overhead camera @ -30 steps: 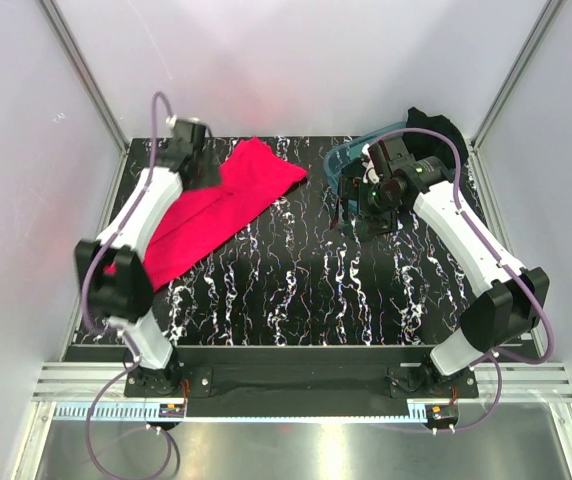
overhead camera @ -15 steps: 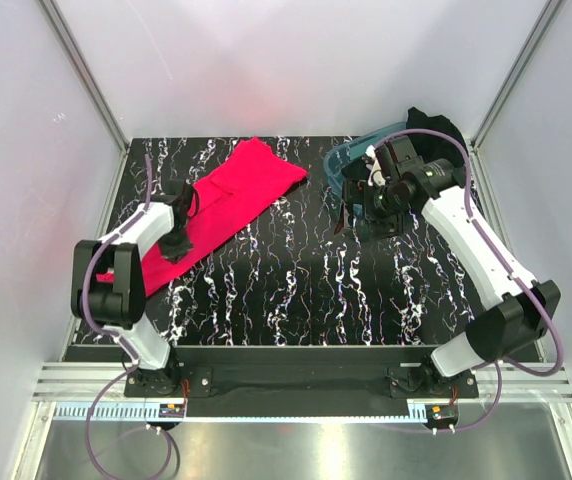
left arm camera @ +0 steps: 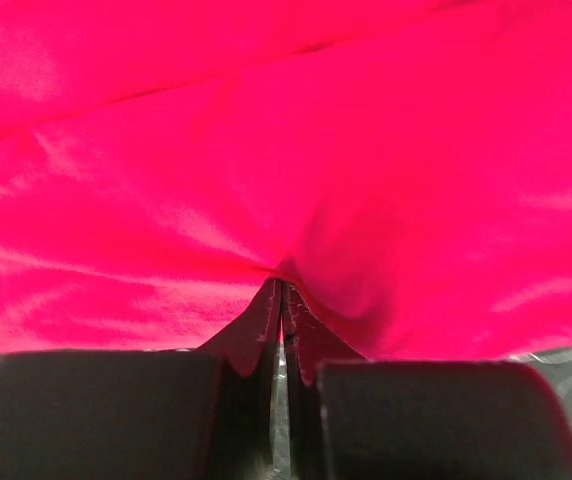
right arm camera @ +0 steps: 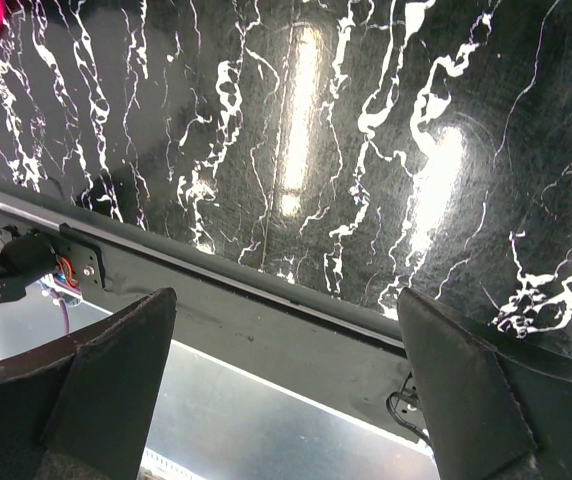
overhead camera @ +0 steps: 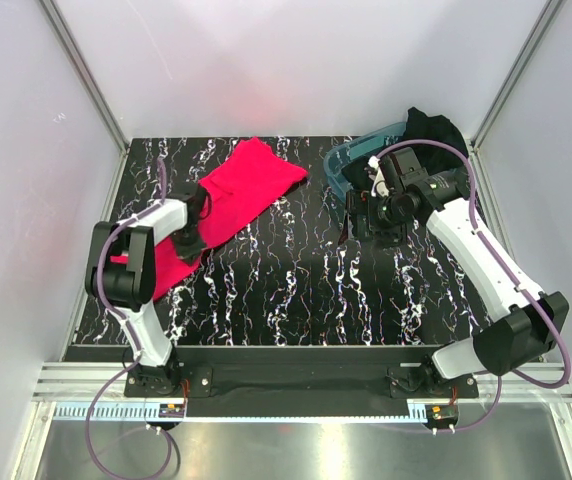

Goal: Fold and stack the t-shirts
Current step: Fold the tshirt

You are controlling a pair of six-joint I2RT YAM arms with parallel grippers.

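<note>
Item one: pinkish-red t-shirt [overhead camera: 241, 188], laid out as a long diagonal strip on the left half of the black marbled table [overhead camera: 296, 285], far end near the back edge towards the centre, near end close to the left edge; loosely creased, not folded square. Item two: left gripper [left arm camera: 281, 290], down on the nearer part of that shirt, jaws pressed together with a small peak of red cloth pinched between the tips, creases running out from the pinch; the left arm is bent sharply back over the shirt's near end. Item three: black t-shirt [overhead camera: 434, 128], bunched in a heap at the back right corner, in and over the right part of the clear teal tub [overhead camera: 341, 160]. Item four: right gripper [right arm camera: 286, 300], hanging above the table just in front of the tub, fingers [right arm camera: 116, 375] spread wide with nothing held, marbled surface and the table's near rail showing between them. The two shirts lie well apart, not stacked
</note>
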